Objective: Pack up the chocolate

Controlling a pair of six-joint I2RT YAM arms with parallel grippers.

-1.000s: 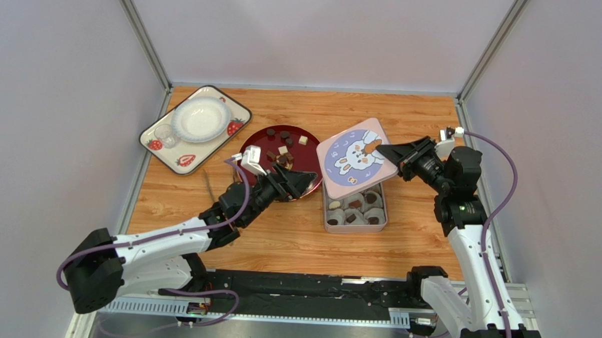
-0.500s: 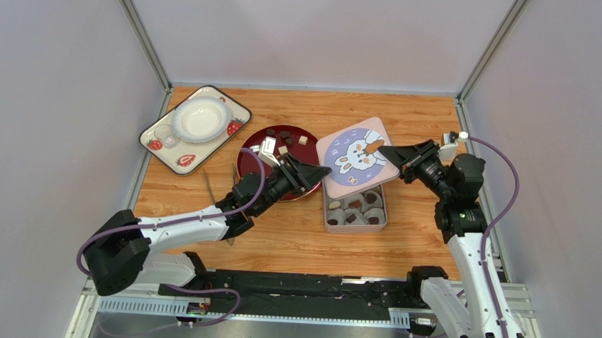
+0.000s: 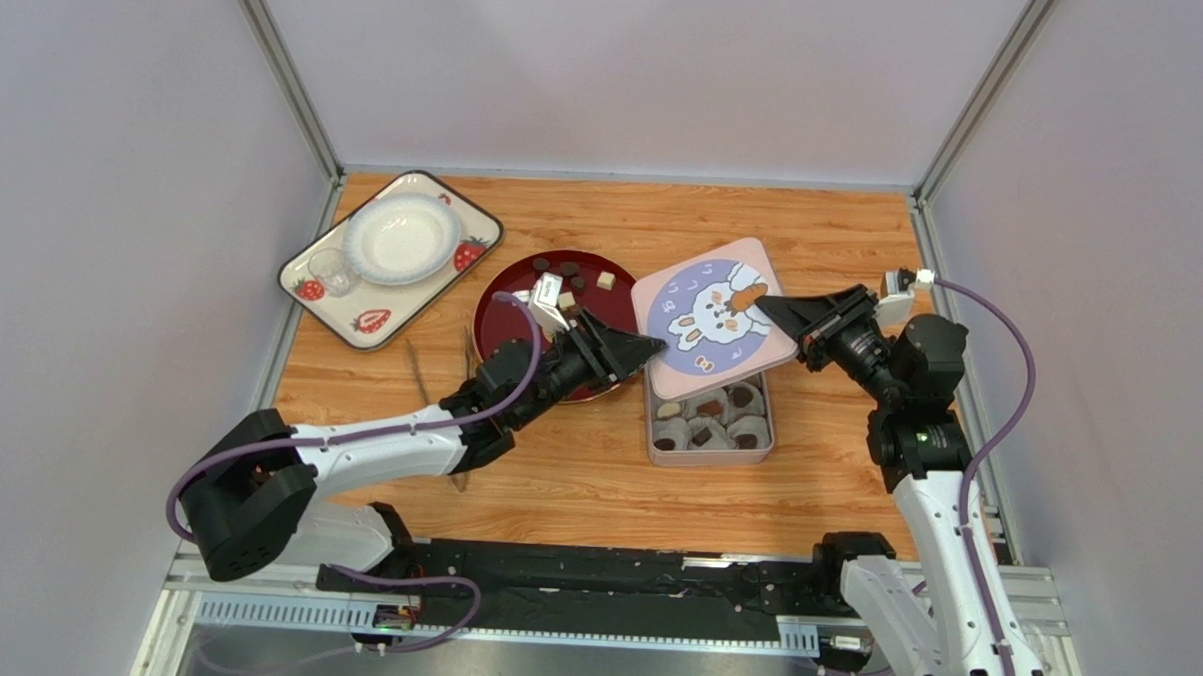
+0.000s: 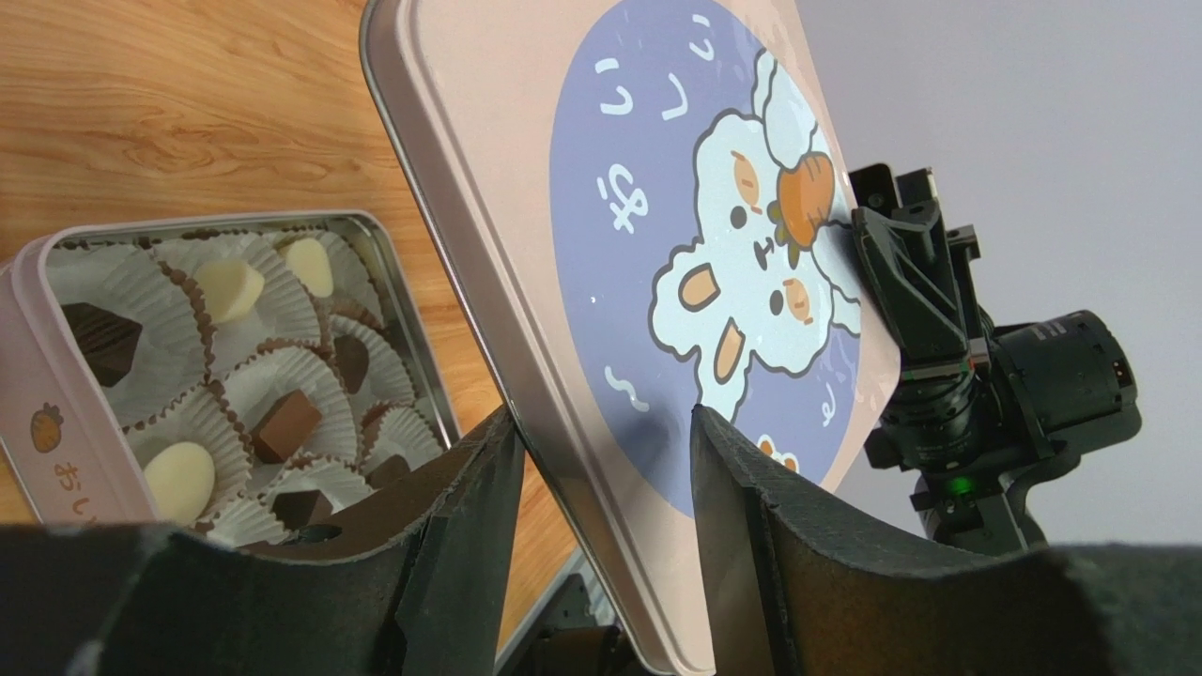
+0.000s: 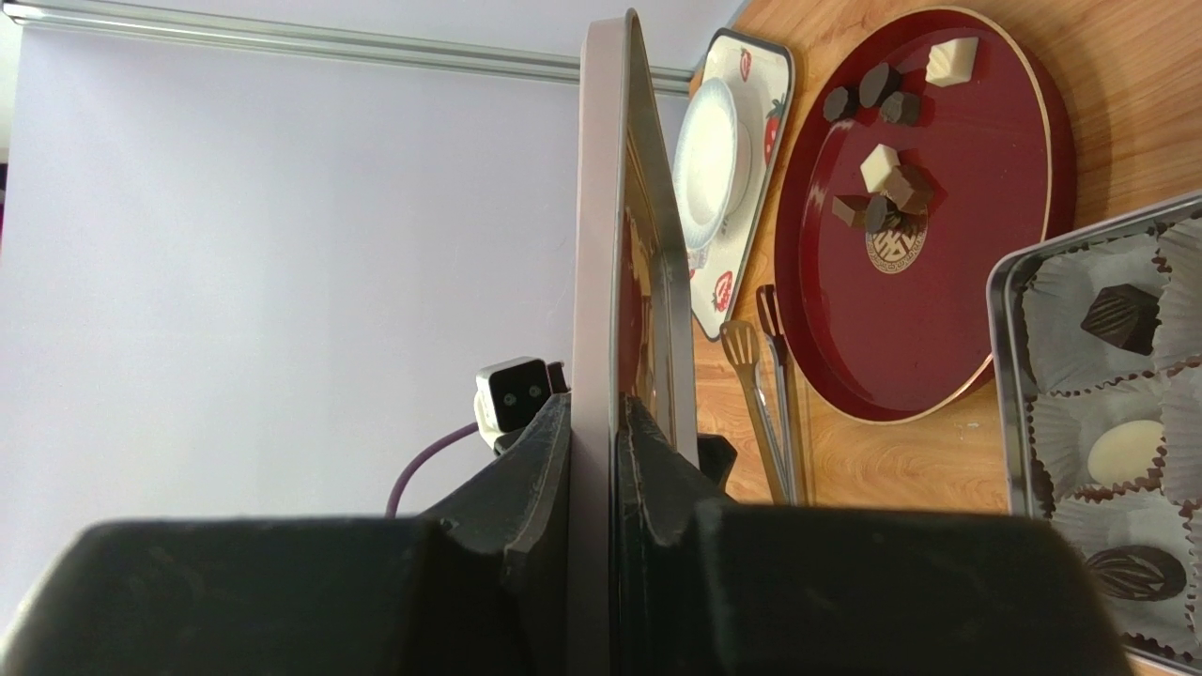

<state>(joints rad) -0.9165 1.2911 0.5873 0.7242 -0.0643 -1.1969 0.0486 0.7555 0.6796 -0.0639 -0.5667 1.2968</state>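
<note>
The pink tin lid with a bunny picture [image 3: 709, 312] hangs tilted above the square grey tin [image 3: 653, 430]. My right gripper [image 3: 776, 308] is shut on the lid's right edge; the right wrist view shows the lid [image 5: 598, 211] edge-on between the fingers. My left gripper [image 3: 645, 344] is open, its jaws on either side of the lid's left edge [image 4: 565, 352]. Chocolate pieces [image 4: 289, 423] sit in the tin's white paper cups. More chocolate pieces [image 3: 569, 300] lie on the dark red plate [image 3: 500, 323].
A strawberry-print tray [image 3: 314, 280] with a white bowl [image 3: 401, 238] stands at the back left. Metal tongs [image 3: 416, 374] lie left of the red plate. Grey walls close in the sides and back.
My left gripper has swung right from over the red plate to the lid's left edge. My right gripper still holds the lid, shifted slightly.
</note>
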